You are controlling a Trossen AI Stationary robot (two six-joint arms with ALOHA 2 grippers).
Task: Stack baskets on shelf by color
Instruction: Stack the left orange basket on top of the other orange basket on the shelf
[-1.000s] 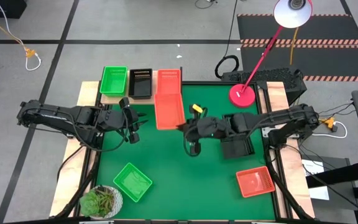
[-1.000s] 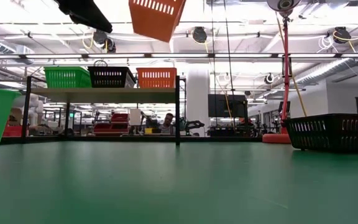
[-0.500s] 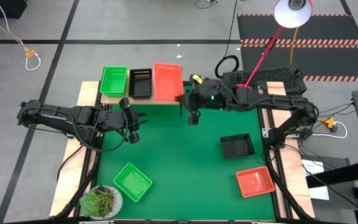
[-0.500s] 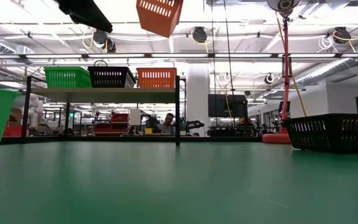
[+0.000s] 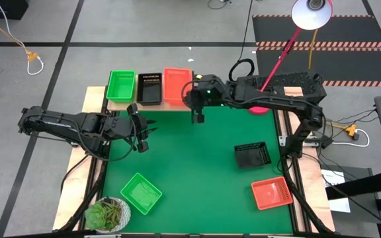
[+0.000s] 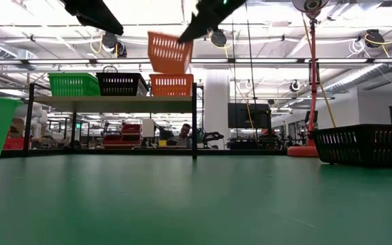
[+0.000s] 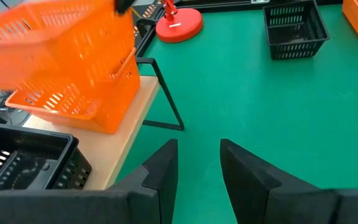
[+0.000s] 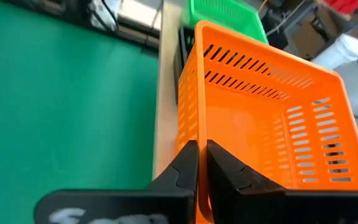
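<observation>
A: What are the right gripper's fingers (image 8: 202,163) doing?

B: They are drawn nearly together, pinching the near rim of a red-orange basket (image 8: 263,124). One finger sits inside the wall, the other outside. The basket opens upward just ahead of the fingertips, its long axis running away from them.

A: And where is that basket?

B: In the low view it hangs in the air, slightly tilted, directly above the red-orange basket already on the shelf (image 6: 171,84), with a thin gap between them. From above, the right gripper (image 5: 196,99) is at the shelf's right end and the held basket (image 5: 178,86) covers the one underneath.

A: The left gripper?

B: The left gripper (image 5: 139,132) hovers over the tabletop (image 5: 197,172) in front of the shelf (image 6: 114,99). Its fingers (image 7: 163,165) are spread apart and hold nothing. Beyond their tips lie the shelf's corner, a black basket on the shelf (image 7: 23,158), and the held basket over it.

A: What else is on the shelf?

B: A green basket (image 5: 121,84) at the left end and the black one in the middle, both with long axes pointing from front to back.

A: And on the tabletop?

B: A second green basket (image 5: 141,192) turned at an angle beside a potted plant (image 5: 108,213), another black basket (image 5: 252,155), and a red-orange basket (image 5: 270,192) near the right front corner. A red lamp base (image 7: 179,25) stands behind.

A: Any writing?

B: None I can read.
</observation>
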